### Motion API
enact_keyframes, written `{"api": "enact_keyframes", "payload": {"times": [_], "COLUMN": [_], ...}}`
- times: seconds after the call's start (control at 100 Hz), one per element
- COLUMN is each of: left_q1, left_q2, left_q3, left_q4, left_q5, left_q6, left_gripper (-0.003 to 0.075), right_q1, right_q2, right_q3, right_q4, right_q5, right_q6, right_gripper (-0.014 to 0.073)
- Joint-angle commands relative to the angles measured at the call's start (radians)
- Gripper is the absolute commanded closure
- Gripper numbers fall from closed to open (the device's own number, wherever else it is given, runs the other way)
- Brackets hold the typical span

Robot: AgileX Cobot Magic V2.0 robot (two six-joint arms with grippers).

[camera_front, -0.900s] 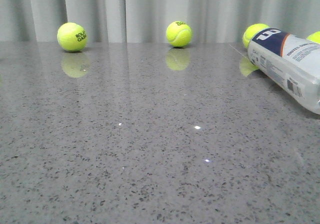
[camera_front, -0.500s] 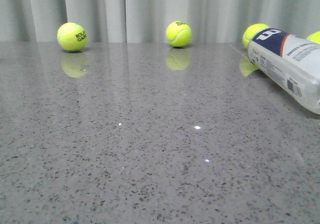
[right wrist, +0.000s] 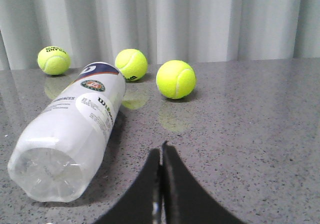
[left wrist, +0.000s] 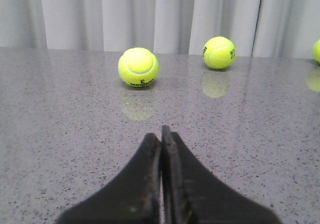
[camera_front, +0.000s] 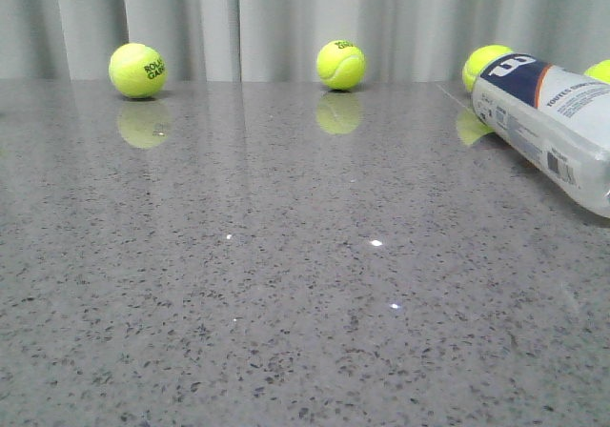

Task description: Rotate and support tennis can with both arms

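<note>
The tennis can [camera_front: 548,122] lies on its side at the right edge of the grey table, navy label end toward the curtain. In the right wrist view the tennis can [right wrist: 75,129] lies with its clear end toward the camera, beside and apart from my right gripper [right wrist: 161,151]. The right gripper is shut and empty, low over the table. My left gripper [left wrist: 162,136] is shut and empty over bare table. Neither gripper shows in the front view. The can does not show in the left wrist view.
Tennis balls sit along the back near the grey curtain [camera_front: 286,17]: one at the left [camera_front: 138,70], one in the middle [camera_front: 341,64], one behind the can [camera_front: 484,63]. In the right wrist view three balls [right wrist: 176,79] [right wrist: 131,64] lie past the can. A ball [left wrist: 138,67] lies ahead of the left gripper.
</note>
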Motion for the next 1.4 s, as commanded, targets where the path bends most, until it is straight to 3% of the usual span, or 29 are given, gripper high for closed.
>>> {"api": "enact_keyframes", "payload": {"times": [0.0,0.16,0.41,0.63,0.71,0.75,0.76,0.82,0.91,1.15,1.39], "left_q1": [-0.006,-0.006,-0.006,-0.006,-0.006,-0.006,-0.006,-0.006,-0.006,-0.006,-0.006], "left_q2": [-0.034,-0.034,-0.034,-0.034,-0.034,-0.034,-0.034,-0.034,-0.034,-0.034,-0.034], "left_q3": [0.045,0.045,0.045,0.045,0.045,0.045,0.045,0.045,0.045,0.045,0.045], "left_q4": [-0.003,-0.003,-0.003,-0.003,-0.003,-0.003,-0.003,-0.003,-0.003,-0.003,-0.003], "left_q5": [-0.074,-0.074,-0.074,-0.074,-0.074,-0.074,-0.074,-0.074,-0.074,-0.074,-0.074], "left_q6": [-0.011,-0.011,-0.011,-0.011,-0.011,-0.011,-0.011,-0.011,-0.011,-0.011,-0.011], "left_gripper": [0.0739,0.0739,0.0739,0.0739,0.0739,0.0739,0.0739,0.0739,0.0739,0.0739,0.0739], "right_q1": [0.001,0.001,0.001,0.001,0.001,0.002,0.002,0.005,0.006,0.017,0.061], "right_q2": [0.006,0.013,0.132,0.312,0.358,0.388,0.392,0.431,0.485,0.634,0.845], "right_q3": [-0.001,-0.088,-0.341,-0.451,-0.49,-0.511,-0.515,-0.55,-0.605,-0.785,-0.969], "right_q4": [-0.011,-0.011,-0.011,0.028,0.038,0.04,0.04,0.04,0.04,0.09,0.248], "right_q5": [-0.071,0.02,0.357,0.427,0.443,0.452,0.452,0.463,0.502,0.646,0.812], "right_q6": [-0.003,-0.003,-0.003,-0.003,-0.003,-0.004,-0.003,-0.008,-0.015,-0.018,-0.06], "right_gripper": [0.0655,0.0655,0.0655,0.064,0.0532,0.0396,0.0396,0.0149,-0.0078,-0.0027,-0.0027]}}
